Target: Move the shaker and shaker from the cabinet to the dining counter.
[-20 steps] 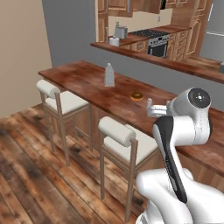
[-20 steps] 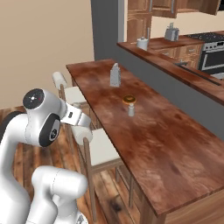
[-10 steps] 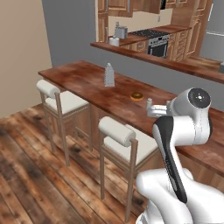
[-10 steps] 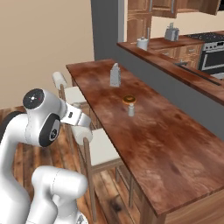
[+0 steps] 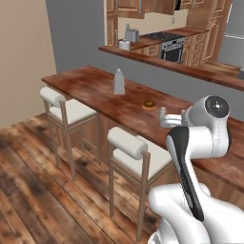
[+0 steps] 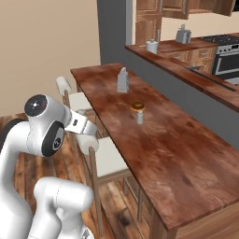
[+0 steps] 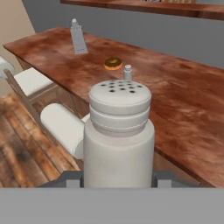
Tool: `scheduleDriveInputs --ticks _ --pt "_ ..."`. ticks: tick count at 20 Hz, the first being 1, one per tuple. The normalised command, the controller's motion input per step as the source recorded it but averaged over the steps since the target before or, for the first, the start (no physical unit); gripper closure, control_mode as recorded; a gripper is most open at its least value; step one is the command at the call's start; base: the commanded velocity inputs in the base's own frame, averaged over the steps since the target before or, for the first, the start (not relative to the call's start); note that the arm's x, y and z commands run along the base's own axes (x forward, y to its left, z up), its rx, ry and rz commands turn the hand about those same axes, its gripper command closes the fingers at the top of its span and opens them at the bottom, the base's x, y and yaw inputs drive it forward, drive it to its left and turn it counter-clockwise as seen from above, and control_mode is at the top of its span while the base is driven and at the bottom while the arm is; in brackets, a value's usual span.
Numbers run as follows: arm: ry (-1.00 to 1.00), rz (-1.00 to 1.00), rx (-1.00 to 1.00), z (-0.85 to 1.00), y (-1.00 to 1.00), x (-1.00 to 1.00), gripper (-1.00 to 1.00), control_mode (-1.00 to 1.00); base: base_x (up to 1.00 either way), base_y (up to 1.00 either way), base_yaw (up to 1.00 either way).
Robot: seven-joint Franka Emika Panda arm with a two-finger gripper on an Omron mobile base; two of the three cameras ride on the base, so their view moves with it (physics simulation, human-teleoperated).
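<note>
In the hand view a light-grey shaker (image 7: 118, 131) with a perforated rounded cap stands upright between my gripper's (image 7: 117, 180) fingers, which are shut on its lower body. It hangs short of a stool beside the near edge of the dining counter (image 7: 183, 92). The other shaker (image 7: 127, 72) stands on the reddish-brown counter top just beside a brown donut (image 7: 113, 63); from the right base it shows as a small shaker (image 6: 140, 116) in front of the donut (image 6: 137, 106). My hand (image 6: 80, 125) reaches toward the counter's edge (image 6: 107, 135).
A grey box grater (image 6: 123, 80) stands farther along the counter. Two cream-cushioned stools (image 5: 128, 147) (image 5: 66, 109) line its near side, one ahead of my hand, to its left. Behind is a raised ledge (image 6: 186, 77), the kitchen with a toaster (image 6: 183, 35), and an oven.
</note>
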Motion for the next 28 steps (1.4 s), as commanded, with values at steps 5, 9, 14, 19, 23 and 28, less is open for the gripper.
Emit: scheduleDriveInputs --ticks 5,9,14,19,23,28 --pt "0.00 0.00 0.01 -0.03 -0.02 -0.04 1.00 -1.00 0.00 0.00 0.00" --pt "-0.01 0.02 0.00 -0.15 -0.09 -0.01 1.00 -1.00 0.00 0.00 0.00" --pt "0.00 0.17 0.00 -0.02 -0.24 0.07 1.00 -1.00 0.00 0.00 0.00" --pt "-0.05 0.23 0.00 -0.01 -0.29 0.15 1.00 -1.00 0.00 0.00 0.00" --pt "-0.08 0.28 0.00 -0.01 -0.29 0.31 1.00 -1.00 0.00 0.00 0.00" --pt "-0.21 0.22 0.00 -0.06 -0.26 0.27 1.00 -1.00 0.00 0.00 0.00"
